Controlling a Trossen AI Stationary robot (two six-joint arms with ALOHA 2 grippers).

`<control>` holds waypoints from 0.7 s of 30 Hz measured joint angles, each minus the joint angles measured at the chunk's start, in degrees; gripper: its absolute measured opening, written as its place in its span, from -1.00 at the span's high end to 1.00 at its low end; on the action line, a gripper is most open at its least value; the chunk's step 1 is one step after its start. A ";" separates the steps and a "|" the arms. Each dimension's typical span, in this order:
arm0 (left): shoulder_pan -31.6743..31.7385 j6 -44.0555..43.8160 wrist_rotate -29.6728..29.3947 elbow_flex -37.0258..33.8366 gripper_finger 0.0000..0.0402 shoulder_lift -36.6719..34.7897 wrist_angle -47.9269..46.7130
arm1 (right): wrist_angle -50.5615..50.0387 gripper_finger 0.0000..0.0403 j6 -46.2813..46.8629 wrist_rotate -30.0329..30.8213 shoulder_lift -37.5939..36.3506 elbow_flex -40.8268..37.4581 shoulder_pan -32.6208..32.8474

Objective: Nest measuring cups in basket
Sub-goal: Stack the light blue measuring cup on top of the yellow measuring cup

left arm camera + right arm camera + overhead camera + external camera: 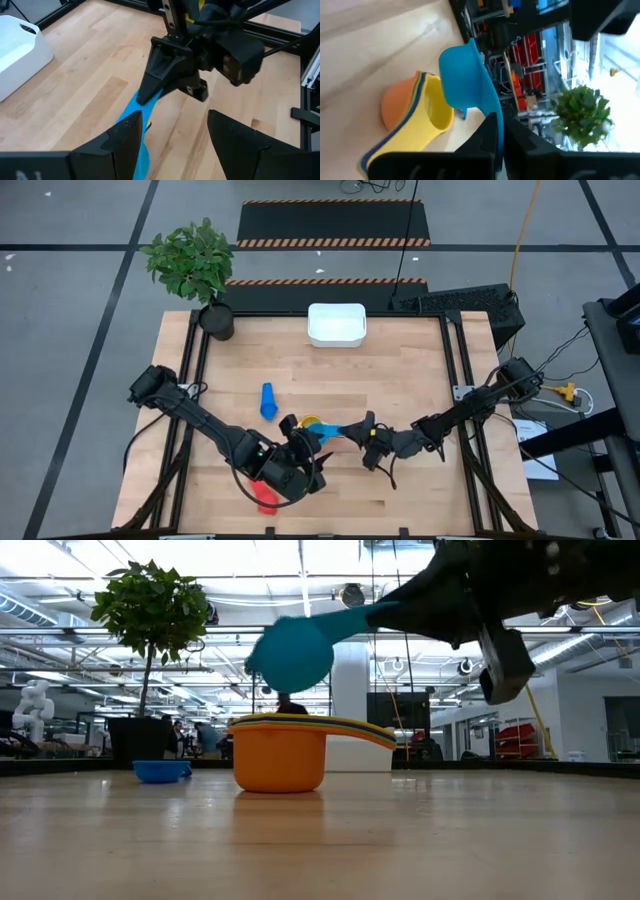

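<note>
Nearest the low camera sits the orange stack (280, 755) of nested cups on the table — yellow cup (432, 112) innermost. From the left: a blue cup (268, 401) lies alone on the wood, well apart, and the left gripper (296, 442) waits part open high above the stack, out of the low camera's view. Right of it, the right gripper (366, 431) is clamped on the light blue cup (292, 653) by its handle, bowl hanging just above the stack, long axis running back toward the claw. The basket (336, 324) stands far off at the table's back edge.
</note>
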 joint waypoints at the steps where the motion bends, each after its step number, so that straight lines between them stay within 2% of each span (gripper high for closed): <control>1: 0.14 0.38 -0.02 0.00 -0.13 0.00 0.11 | 0.28 1.00 1.15 -0.26 0.00 0.00 -0.30; 21: 1.01 2.11 0.07 0.00 -0.13 0.00 1.96 | 1.16 1.00 5.29 -3.07 2.89 0.00 -4.40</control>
